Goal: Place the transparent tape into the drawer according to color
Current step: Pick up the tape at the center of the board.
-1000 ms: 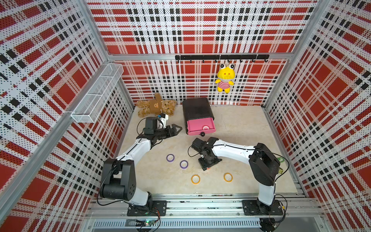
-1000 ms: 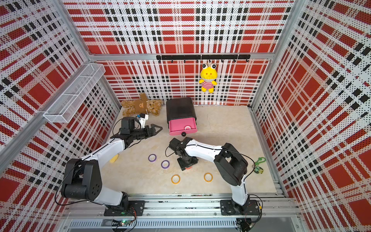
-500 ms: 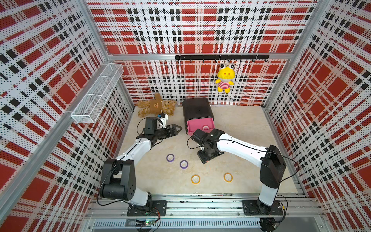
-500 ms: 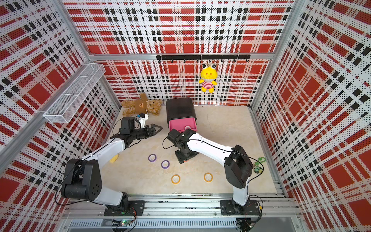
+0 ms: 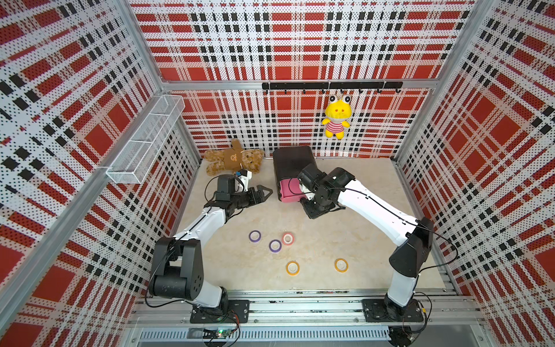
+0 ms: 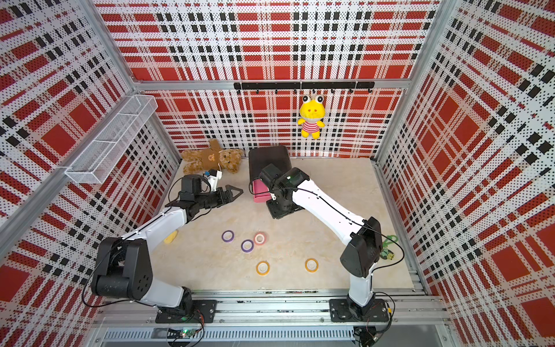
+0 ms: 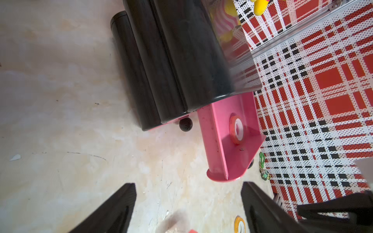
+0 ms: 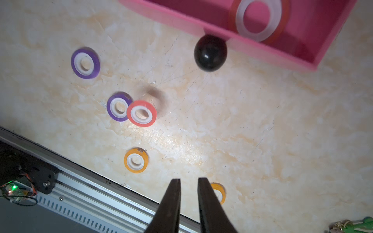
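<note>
Red tape ring now lies on the table against a purple ring, where the right gripper hung low a second ago. It probably slipped out, though blur leaves doubt. That gripper's jaws are nearly closed on nothing, and its arm has swung up beside the open drawer, which holds the other red ring. The pick needs repeating. Left gripper is spread and empty near the chest.

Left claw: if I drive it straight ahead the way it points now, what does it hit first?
Probably the pulled-out pink drawer of the black chest: the open left claw points at its side wall, with nothing seen between. Height is hard to judge.
</note>
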Robot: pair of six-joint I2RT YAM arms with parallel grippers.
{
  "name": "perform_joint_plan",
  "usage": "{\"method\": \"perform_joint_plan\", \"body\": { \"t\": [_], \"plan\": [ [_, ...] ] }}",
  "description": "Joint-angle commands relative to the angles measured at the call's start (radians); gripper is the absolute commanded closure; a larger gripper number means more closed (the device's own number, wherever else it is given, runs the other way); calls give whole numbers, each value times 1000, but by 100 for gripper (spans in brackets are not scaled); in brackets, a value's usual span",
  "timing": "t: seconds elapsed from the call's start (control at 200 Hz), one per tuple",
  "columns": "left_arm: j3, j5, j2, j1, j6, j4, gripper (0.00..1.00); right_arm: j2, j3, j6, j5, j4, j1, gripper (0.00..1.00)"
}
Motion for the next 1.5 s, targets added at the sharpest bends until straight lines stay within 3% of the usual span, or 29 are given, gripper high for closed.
{"method": "perform_joint_plan", "body": {
  "t": [0.0,0.276,0.411,0.651,0.902,1.318,1.493],
  "plan": [
    [-2,10,-17,5,6,23,11,45,-8,-40,3,-37,-1,71],
    [-24,-2,-21,20,6,23,11,35,-179,7,-71,154,71,31],
    [-29,-6,-21,28,1,23,11,51,-226,26,-89,228,121,20],
    [-49,-13,-28,51,-2,23,11,112,-318,6,-87,355,182,16],
    [-48,-9,-29,52,-2,26,11,201,-272,-89,-25,396,221,14],
    [-51,-8,-31,57,-1,26,11,236,-307,-318,-61,470,220,14],
    [-53,-8,-31,68,-2,26,11,276,-270,-346,-78,478,219,14]
  ]
}}
